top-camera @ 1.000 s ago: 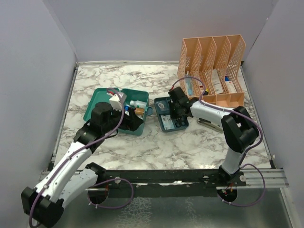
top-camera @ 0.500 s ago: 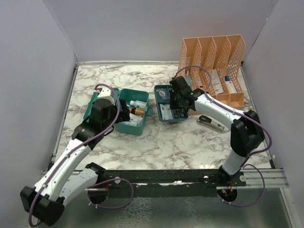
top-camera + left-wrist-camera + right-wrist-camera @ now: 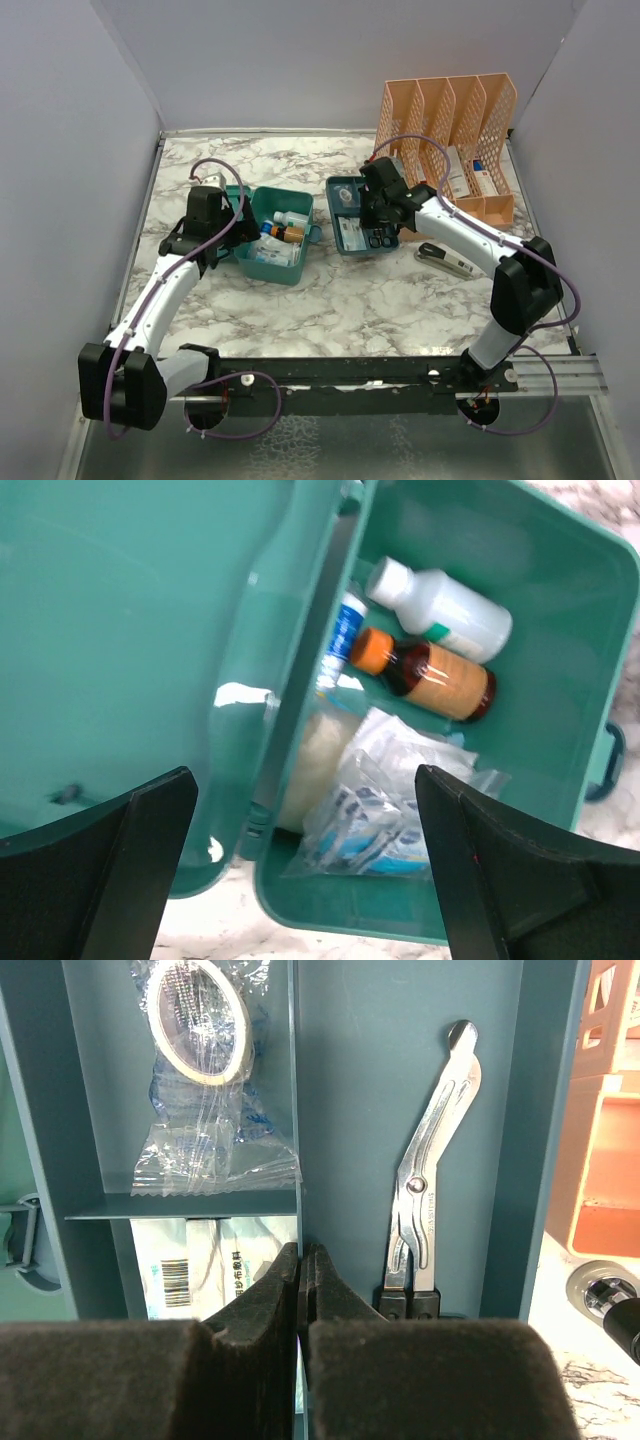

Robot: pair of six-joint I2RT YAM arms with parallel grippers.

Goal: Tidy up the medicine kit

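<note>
The medicine kit (image 3: 283,238) is a teal box standing open, with its lid (image 3: 120,650) swung flat to the left. Inside lie a white bottle (image 3: 440,605), a brown bottle with an orange cap (image 3: 432,677), a small tube (image 3: 342,640) and bagged dressings (image 3: 385,815). My left gripper (image 3: 238,225) hovers open and holds nothing above the hinge, its midpoint (image 3: 303,780) between lid and box. The teal insert tray (image 3: 352,226) hangs right of the box. My right gripper (image 3: 303,1255) is shut on the tray's middle divider. A bagged tape roll (image 3: 200,1010) and metal scissors (image 3: 425,1190) lie in the tray.
A peach lattice file organizer (image 3: 450,125) holding boxes stands at the back right, close behind the tray. A dark and silver tool (image 3: 445,258) lies on the marble under the right arm. Grey walls close in the table on three sides.
My left gripper has opened wide and drawn back left from over the box to above the hinge. The right gripper has lifted the insert tray off the table.
</note>
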